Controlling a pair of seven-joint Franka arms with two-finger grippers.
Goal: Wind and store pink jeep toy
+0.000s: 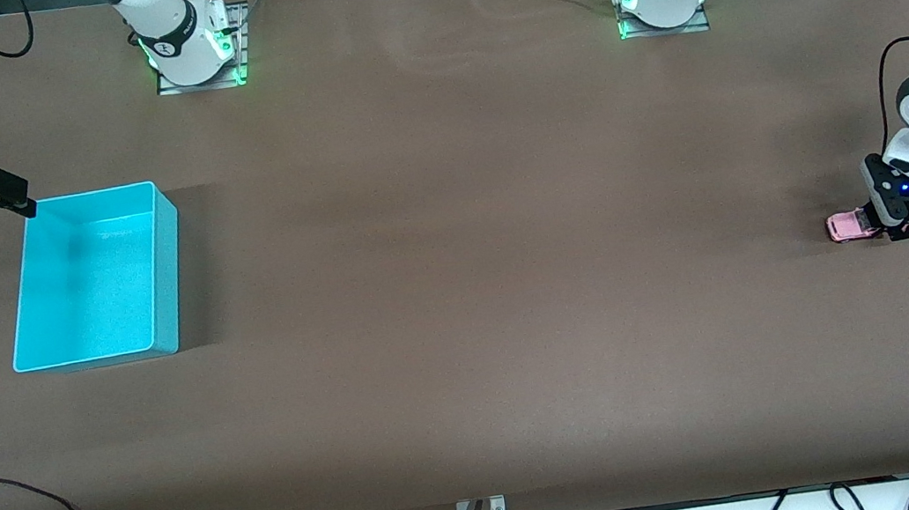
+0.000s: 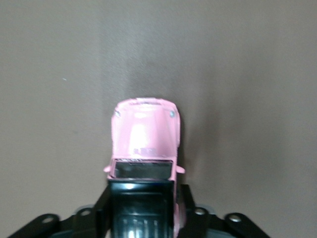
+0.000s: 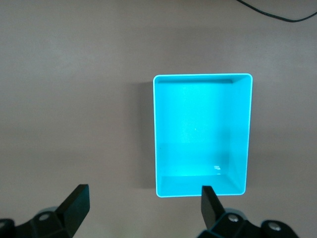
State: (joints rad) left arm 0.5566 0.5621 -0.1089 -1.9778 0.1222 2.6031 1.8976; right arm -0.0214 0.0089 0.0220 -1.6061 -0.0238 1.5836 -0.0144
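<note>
Pink jeep toy (image 2: 146, 134), small, light pink with a black roof, sits on the brown counter (image 1: 459, 290) at my left arm's end — my left tool (image 1: 889, 216) is opening around its rear. My right tool (image 3: 143, 201) waits, spread wide and empty, over the counter beside the turquoise plastic bin (image 1: 154, 270) — ready for storing.

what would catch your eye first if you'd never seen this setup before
Probably the turquoise bin, bright against the brown table at the right arm's end, with nothing visible inside it and the open right gripper waiting above the table beside it. Next, the tiny pink jeep toy at the left arm's end, on the table, where the left gripper is down around its black rear.
</note>
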